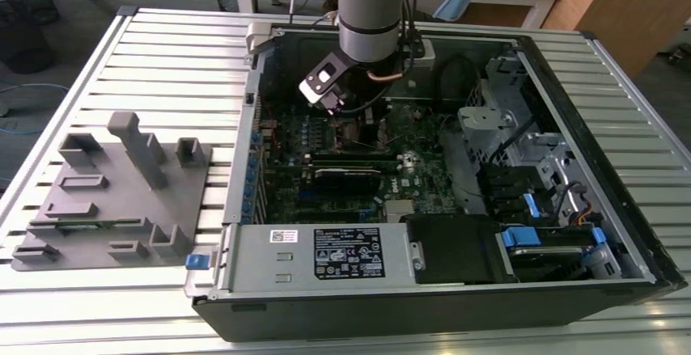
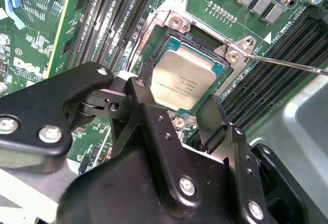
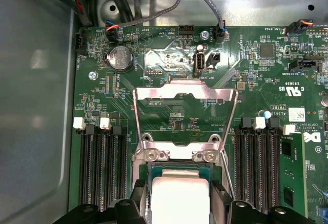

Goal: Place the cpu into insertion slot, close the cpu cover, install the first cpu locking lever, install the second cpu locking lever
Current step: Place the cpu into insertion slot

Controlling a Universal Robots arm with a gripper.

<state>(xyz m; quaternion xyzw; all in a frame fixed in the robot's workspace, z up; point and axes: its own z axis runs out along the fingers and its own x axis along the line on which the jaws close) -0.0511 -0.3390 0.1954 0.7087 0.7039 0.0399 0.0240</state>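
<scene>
Tilting or dragging is judged the main risk for the chip (image 2: 182, 83), which is seated in the socket (image 2: 197, 38) between the fingers (image 2: 137, 85) of the gripper (image 2: 173, 95). The fingers are spread apart, one at each side of the chip, with a dark gap seen at one side. If an edge were caught by a finger as the arm is raised, the chip could be lifted askew and the socket beneath it damaged.

The chip is laid flat, metal top upward, its edges squared to the socket's rim. Being square, it has no long axis. The cover (image 3: 159, 101) stands open, its length stretched from the hinge (image 3: 179, 155) away from the socket, toward the coin battery (image 3: 120, 57). A thin lever (image 2: 287, 64) is seen angled out over the memory slots (image 2: 279, 88). In the exterior view the gripper is found in the upper middle of the frame, inside the computer case (image 1: 432, 310).
</scene>
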